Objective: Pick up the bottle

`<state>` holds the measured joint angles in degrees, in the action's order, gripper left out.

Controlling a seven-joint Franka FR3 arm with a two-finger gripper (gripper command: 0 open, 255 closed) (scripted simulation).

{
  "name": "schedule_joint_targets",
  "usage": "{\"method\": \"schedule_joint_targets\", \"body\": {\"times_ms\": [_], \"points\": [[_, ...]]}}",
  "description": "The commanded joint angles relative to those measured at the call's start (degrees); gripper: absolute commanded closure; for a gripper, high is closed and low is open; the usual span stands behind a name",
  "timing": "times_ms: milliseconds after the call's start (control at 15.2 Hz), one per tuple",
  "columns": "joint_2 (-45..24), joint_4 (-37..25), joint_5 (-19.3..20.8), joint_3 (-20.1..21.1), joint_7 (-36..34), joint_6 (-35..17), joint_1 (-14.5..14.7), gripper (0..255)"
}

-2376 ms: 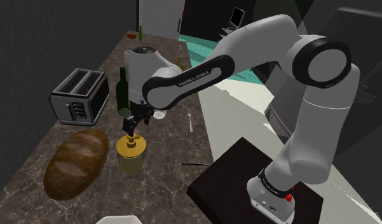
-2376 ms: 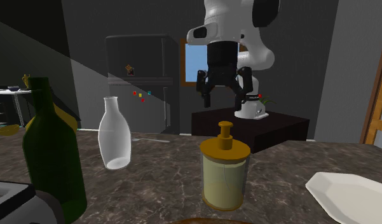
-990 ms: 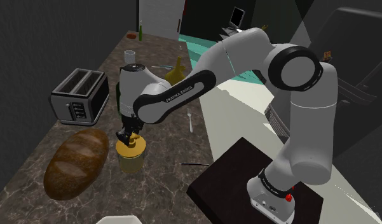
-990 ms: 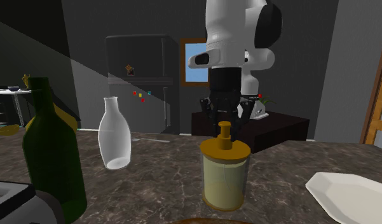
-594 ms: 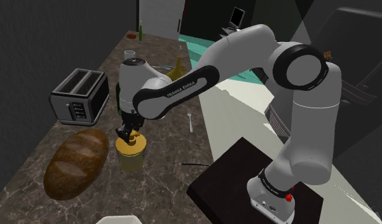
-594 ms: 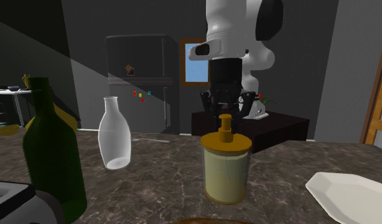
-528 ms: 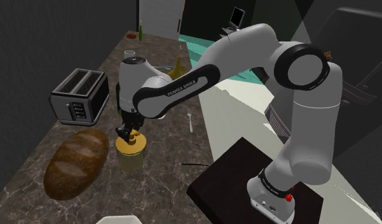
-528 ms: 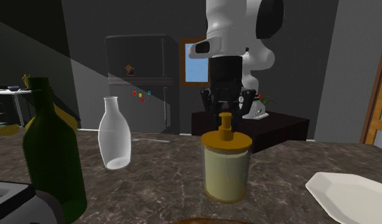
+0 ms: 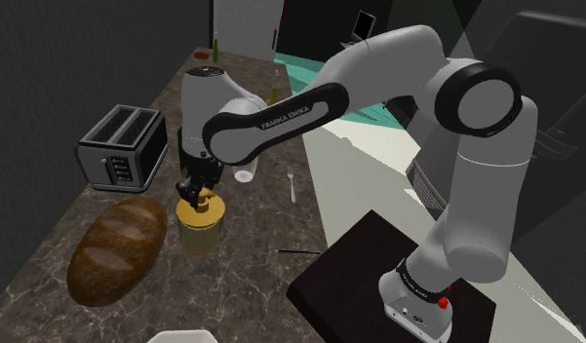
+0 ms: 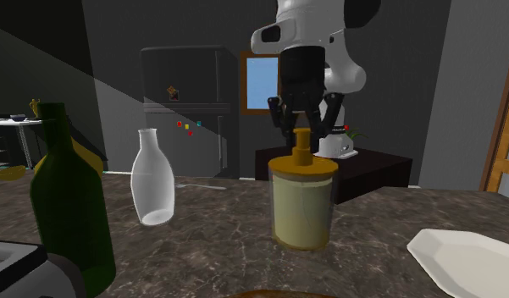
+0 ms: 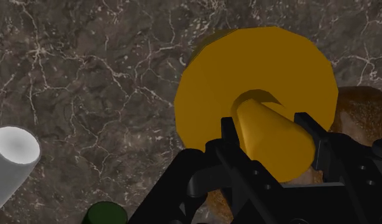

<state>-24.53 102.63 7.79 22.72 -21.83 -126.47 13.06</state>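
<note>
Shoulder view, L to R: toaster (image 9: 122, 146) at 10 o'c of the bottle (image 9: 201, 232), well apart. Bread loaf (image 9: 117, 248) at 9 o'c, just beside it w/ a thin gap. Bottle is pale yellow w/ an amber cap, upright, straight under the gripper (image 9: 195, 195), i.e. at its 6 o'c. Gripper is clamped on the pump stem atop the cap. In the wrist view both fingers (image 11: 227, 137) press the stem's sides. The base is clear of the counter (image 9: 252, 244). Bare counter from 2 to 5 o'c of the bottle, out to the counter's edge, except for a fork (image 9: 293, 185) near that edge at 2 o'c and a thin dark stick at 3 to 4 o'c.

Second ext. view, L to R: green bottle (image 10: 70, 212) at 9 o'c, well apart. Clear carafe (image 10: 152, 178) btwn the two bottles. Plate (image 10: 464, 258) at 4 o'c.
</note>
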Motion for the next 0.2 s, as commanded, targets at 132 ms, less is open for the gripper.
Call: {"method": "schedule_joint_targets", "body": {"times_ms": [132], "points": [[0.9, -0.7, -0.4, 0.2, 0.3, 1.5, -0.2, 255]]}}
